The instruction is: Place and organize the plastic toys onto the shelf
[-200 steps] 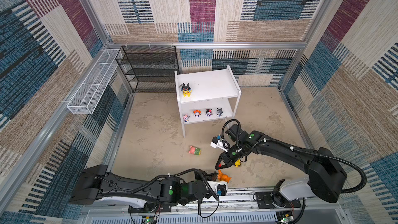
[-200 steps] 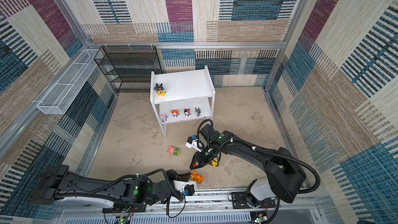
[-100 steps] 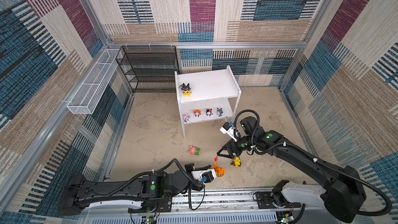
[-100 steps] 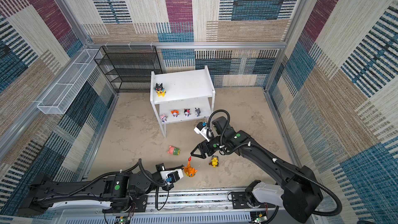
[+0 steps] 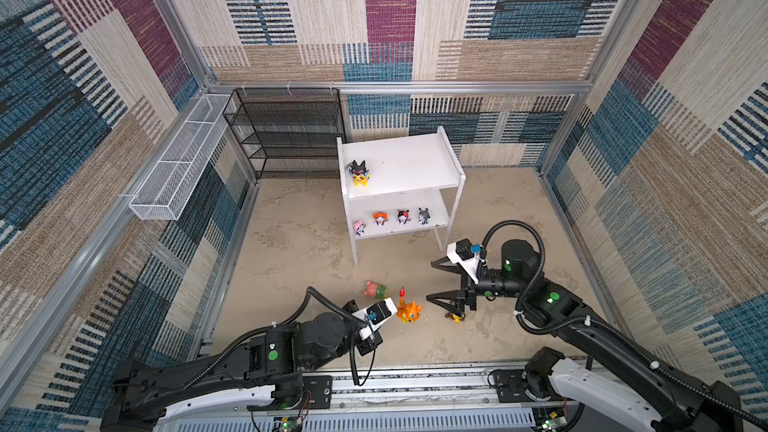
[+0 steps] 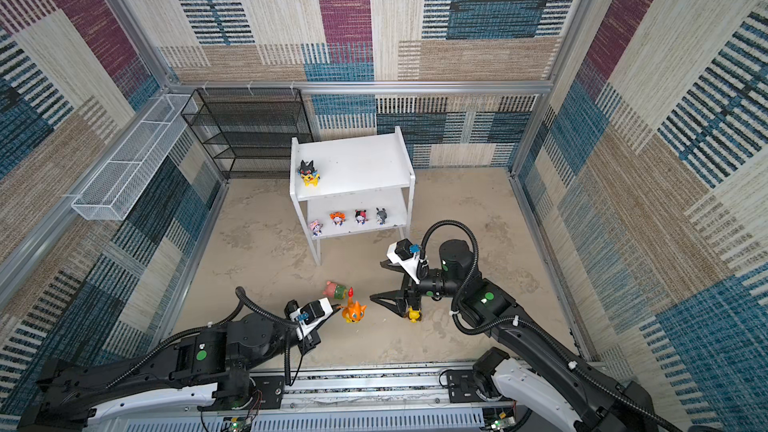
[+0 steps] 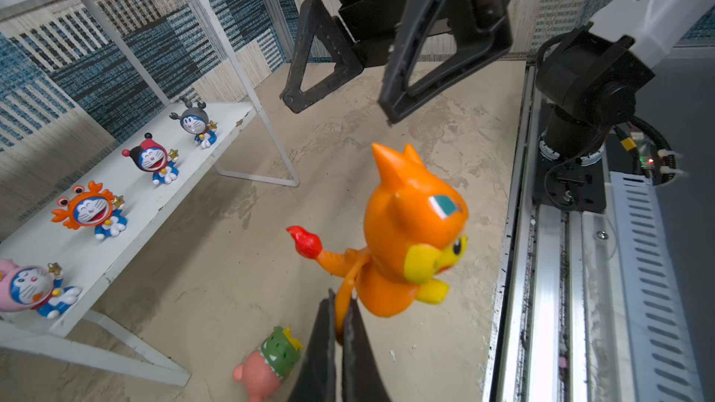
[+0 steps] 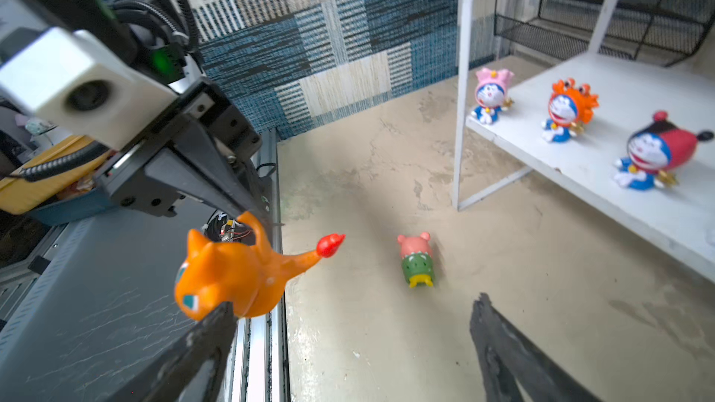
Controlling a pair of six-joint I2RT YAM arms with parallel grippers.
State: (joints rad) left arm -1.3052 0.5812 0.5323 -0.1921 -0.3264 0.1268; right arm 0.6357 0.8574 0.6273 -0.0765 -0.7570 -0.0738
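Observation:
My left gripper (image 7: pixel 340 313) is shut on a thin orange fin of the orange-hooded yellow toy (image 7: pixel 410 233), which hangs above the floor (image 5: pixel 409 310). My right gripper (image 8: pixel 352 305) stands open to the right of it (image 5: pixel 432 280), with nothing between its fingers. A small yellow toy (image 5: pixel 456 317) sits on the floor, partly hidden under that gripper. The pink-and-green toy (image 5: pixel 376 289) lies on its side on the floor. On the white shelf (image 5: pixel 407 160) a black-hooded yellow toy (image 5: pixel 359 172) stands on the top board, and several tiny big-headed toys (image 5: pixel 380 219) line the lower board.
A black mesh rack (image 5: pixel 286 135) stands at the back wall, left of the shelf. A white wire basket (image 5: pixel 178 164) hangs on the left wall. The shelf's thin front leg (image 5: pixel 354 251) is near the toys. A metal rail (image 5: pixel 415 380) runs along the front edge.
My right gripper has opened wide and risen. My left arm has swung forward, carrying the orange-hooded toy away from the front rail.

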